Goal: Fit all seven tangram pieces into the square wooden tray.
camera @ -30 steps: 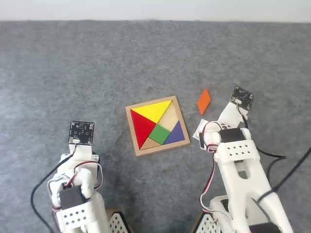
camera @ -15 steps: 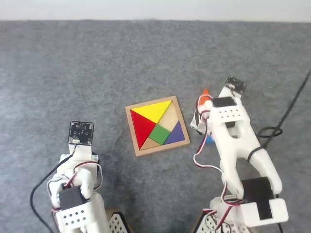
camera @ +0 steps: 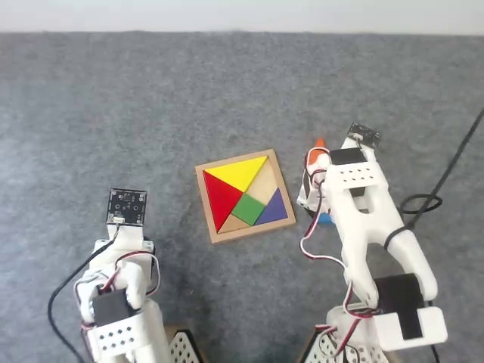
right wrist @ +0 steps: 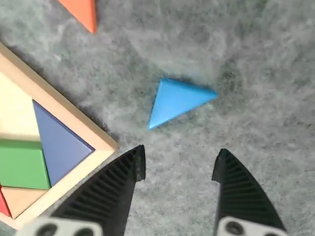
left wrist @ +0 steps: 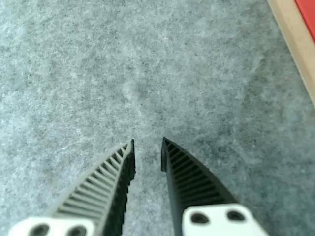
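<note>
Your right arm point(camera: 355, 204) has swung forward beside the tray point(right wrist: 71, 115). Its claw point(right wrist: 180, 150) hangs wide open and empty, the blue triangle point(right wrist: 179, 101) just ahead of its tips, so a grasp looks next.

Setting: robotics lab or test bench, not a home.
Evidence: tabletop point(camera: 113, 98) covered edge to edge in grey felt-like matting. White, printed-looking left arm point(camera: 121, 302) at lower left and right arm point(camera: 370, 227) at lower right, with bare servo blocks and loose black cables point(camera: 423, 204). Plain pale wall strip point(camera: 242, 15) along the top edge. Square wooden tray point(camera: 204, 203) of coloured pieces at centre as the test item.
</note>
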